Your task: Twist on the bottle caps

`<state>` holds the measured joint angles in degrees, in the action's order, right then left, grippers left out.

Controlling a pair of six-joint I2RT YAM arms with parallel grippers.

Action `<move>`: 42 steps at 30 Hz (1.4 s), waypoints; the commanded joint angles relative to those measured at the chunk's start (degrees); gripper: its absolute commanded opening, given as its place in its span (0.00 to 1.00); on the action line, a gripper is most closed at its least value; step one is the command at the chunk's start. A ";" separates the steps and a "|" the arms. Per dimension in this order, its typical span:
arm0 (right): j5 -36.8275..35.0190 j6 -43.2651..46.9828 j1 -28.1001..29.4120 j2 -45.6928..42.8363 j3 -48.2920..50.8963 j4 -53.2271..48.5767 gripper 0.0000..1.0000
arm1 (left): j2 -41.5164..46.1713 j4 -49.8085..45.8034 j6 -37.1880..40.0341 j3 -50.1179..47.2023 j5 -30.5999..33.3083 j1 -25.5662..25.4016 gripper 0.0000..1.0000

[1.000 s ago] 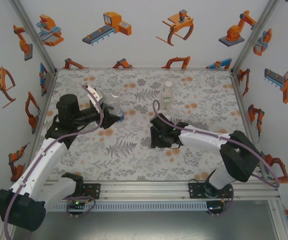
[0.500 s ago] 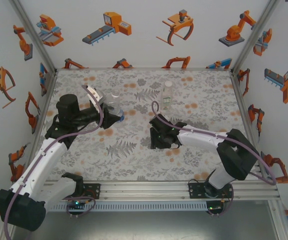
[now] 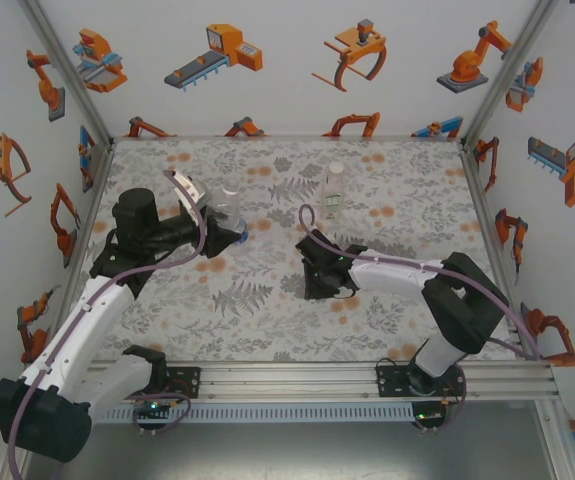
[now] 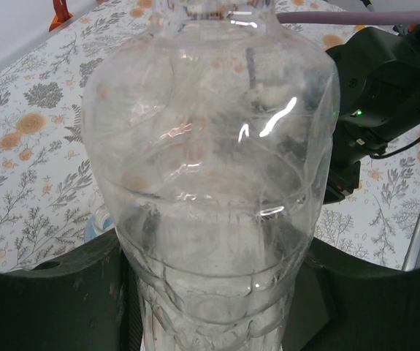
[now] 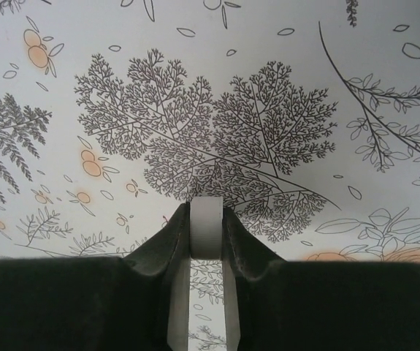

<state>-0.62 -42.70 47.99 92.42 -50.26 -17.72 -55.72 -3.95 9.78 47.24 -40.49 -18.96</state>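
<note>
My left gripper [image 4: 217, 307] is shut on the plain clear bottle [image 4: 210, 168], which stands upright between the dark fingers [image 4: 42, 292] with its open neck at the top edge. From above, that bottle [image 3: 230, 200] sits in the left gripper [image 3: 219, 215] at the table's left middle. A bottle with a blue label [image 3: 238, 237] lies just beside it. My right gripper [image 5: 207, 219] is shut on a white bottle cap [image 5: 206, 228], pinched edge-on at the fingertips just above the cloth. In the top view the right gripper [image 3: 319, 285] hangs low at the table's centre. A green-white labelled bottle [image 3: 335, 190] stands upright behind it.
The floral cloth [image 3: 397, 200] covers the whole table. White printed walls close the left, back and right sides. An aluminium rail [image 3: 287, 375] runs along the near edge, with both arm bases bolted to it. The right arm's purple cable [image 3: 312, 215] loops above its wrist.
The right gripper's fingers have closed on the white cap, and the right arm's elbow has drawn in slightly to the left. The left arm and its bottle have not moved.
</note>
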 commanded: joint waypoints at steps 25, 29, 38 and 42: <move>4.04 -0.84 -12.92 -14.20 10.55 -0.85 0.40 | -0.48 -0.09 -0.05 1.60 -1.05 0.27 0.15; -0.56 2.33 -10.25 -12.76 5.21 -6.01 0.43 | -0.29 -0.14 0.14 1.53 -0.95 0.26 0.15; -11.73 21.27 -0.83 -9.42 2.54 -3.82 0.48 | -0.22 -0.37 0.28 1.67 -0.93 0.25 0.16; -12.47 22.72 -0.80 -7.75 2.27 -3.62 0.49 | -0.17 -0.45 0.34 1.71 -0.95 0.32 0.16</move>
<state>-8.71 -25.30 47.35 83.64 -46.85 -20.69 -56.12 -4.38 9.78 47.24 -40.47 -18.96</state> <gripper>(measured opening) 0.486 0.550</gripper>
